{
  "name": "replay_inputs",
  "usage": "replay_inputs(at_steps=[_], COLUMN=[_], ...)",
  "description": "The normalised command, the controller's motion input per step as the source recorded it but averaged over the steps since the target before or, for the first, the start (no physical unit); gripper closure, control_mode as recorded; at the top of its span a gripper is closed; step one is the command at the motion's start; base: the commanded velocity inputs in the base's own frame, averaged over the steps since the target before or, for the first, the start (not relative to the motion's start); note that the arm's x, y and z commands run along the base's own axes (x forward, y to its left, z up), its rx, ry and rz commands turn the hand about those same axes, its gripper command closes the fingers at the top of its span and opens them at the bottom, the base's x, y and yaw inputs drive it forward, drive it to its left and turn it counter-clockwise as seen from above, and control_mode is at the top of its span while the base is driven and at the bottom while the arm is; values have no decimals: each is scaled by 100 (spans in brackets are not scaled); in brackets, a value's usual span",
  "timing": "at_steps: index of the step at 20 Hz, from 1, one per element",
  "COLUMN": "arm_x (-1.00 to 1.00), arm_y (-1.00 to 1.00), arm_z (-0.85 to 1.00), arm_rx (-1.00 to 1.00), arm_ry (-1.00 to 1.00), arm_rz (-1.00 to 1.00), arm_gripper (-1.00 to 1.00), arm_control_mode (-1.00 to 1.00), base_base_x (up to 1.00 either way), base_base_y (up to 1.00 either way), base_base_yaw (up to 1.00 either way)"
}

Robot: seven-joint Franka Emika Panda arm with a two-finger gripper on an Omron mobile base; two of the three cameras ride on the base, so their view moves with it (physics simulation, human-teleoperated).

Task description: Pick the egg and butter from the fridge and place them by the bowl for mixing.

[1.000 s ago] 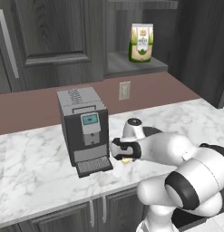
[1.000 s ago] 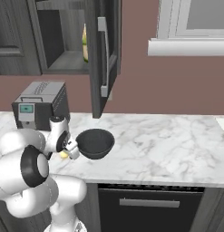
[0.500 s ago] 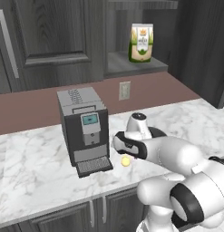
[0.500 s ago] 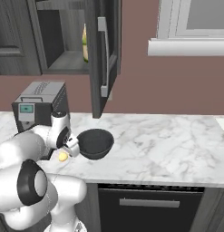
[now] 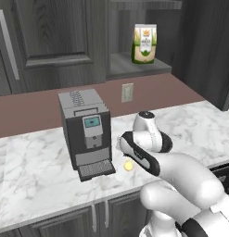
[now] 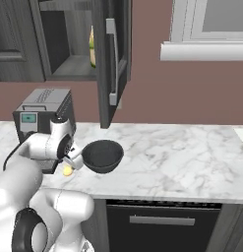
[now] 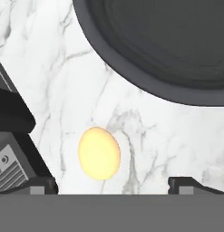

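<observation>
At the bottom of the hand view my jaws stand spread wide with nothing between them, one tip low left, the other low right. The egg lies free on the marble bench just above them, left of centre, touching neither tip.

Outward: the bowl takes the upper right of the hand view, its rim near the egg but apart from it. In the right base view the egg sits at lower left, just beside the bowl, under the gripper. In the left base view it lies at centre frame, right of the coffee machine.

Progress, as I judge it: egg delivered by the bowl, that half done. I see no butter on the bench; I take it as still to fetch from the fridge, then set down beside this bowl.
</observation>
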Motion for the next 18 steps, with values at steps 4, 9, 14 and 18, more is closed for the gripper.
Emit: replay_inputs(at_steps=[4, 9, 14, 18], arm_x=[-46, -48, -49, -43], arm_y=[-10, -9, -6, -8], arm_z=[32, 35, 32, 34], arm_rx=[-3, -4, -6, -3], arm_ry=[-3, -5, -7, -5], arm_rz=[0, 0, 2, 11], arm_gripper=[-100, -100, -100, -100], arm_control_mode=[-100, -100, -100, -100], base_base_x=[0, 0, 0, 0], base_base_y=[0, 0, 0, 0], base_base_yaw=[0, 0, 0, 0])
